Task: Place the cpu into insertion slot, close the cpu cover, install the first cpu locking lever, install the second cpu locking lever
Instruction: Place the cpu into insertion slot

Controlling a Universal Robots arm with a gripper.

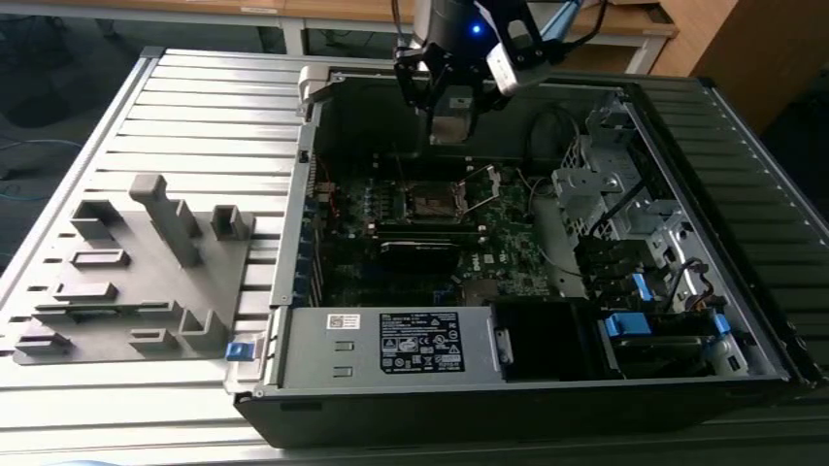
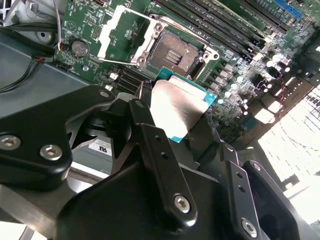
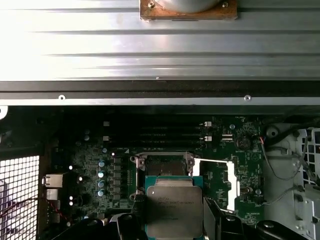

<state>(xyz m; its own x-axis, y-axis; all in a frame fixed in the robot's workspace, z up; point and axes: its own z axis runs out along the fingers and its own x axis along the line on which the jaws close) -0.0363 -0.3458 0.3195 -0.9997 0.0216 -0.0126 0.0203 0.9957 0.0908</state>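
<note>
**A:** What sits at the exterior view's left?

**B:** A grey tray [image 1: 130,291], right beside the open case [image 1: 518,413].

**A:** And the cpu?

**B:** The gripper [image 1: 448,126] hangs over the case. Its jaws pinch the cpu [image 2: 176,111] by two opposite edges, above the slot [image 2: 177,52] and clear of it.

**A:** Room around the slot?

**B:** It lies bare, with memory slots [image 2: 215,22] along one side. The cover [image 3: 234,185] is swung open, just to the exterior view's right of it.
</note>
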